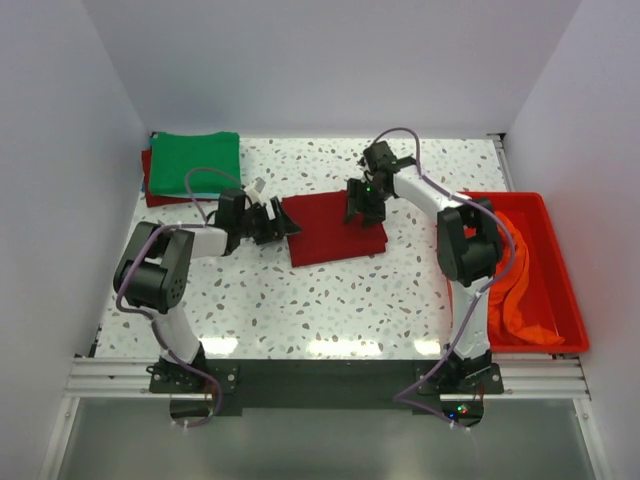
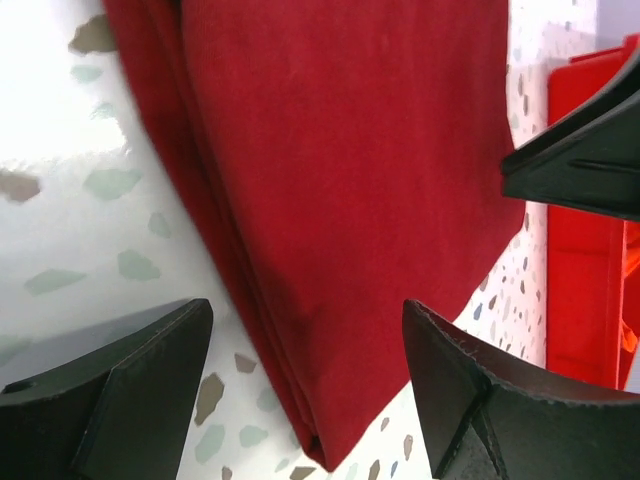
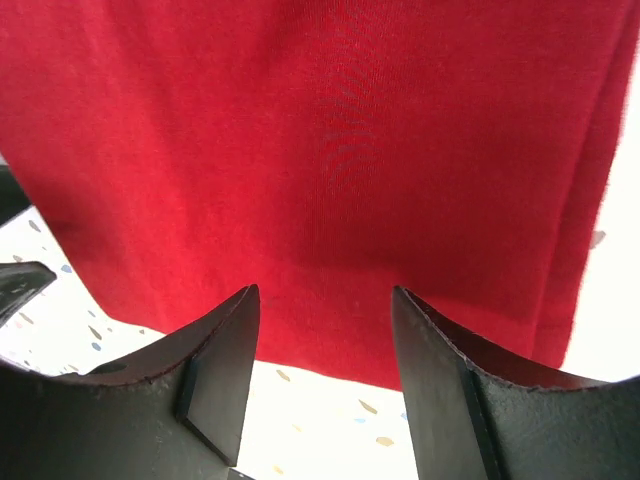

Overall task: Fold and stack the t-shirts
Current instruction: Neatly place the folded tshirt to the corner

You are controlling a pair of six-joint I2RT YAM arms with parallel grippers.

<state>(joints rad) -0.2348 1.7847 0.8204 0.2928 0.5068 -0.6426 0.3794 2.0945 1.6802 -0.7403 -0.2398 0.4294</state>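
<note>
At the tabletop point(image 1: 330, 300) centre, the left pincer point(image 1: 270, 222) and right pincer point(image 1: 362, 210) are held wide at opposite edges of the folded dark red t-shirt point(image 1: 335, 235), probably to lift it onto the green t-shirt point(image 1: 195, 160) at the far-left corner; the orange t-shirt point(image 1: 520, 290) is seen in the tub point(image 1: 572, 305).

Dark red t-shirt point(image 1: 335, 232), white speckled table point(image 1: 330, 300)

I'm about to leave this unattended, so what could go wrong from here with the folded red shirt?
1. The left hand stands open at the layered edge of the folded dark red shirt; pinching only top layers could let the fold fall open.
2. The right hand is open near its far right corner; uneven pulls could wrinkle it.
3. A careless drop could push the green shirt on the far-left stack askew.
</note>
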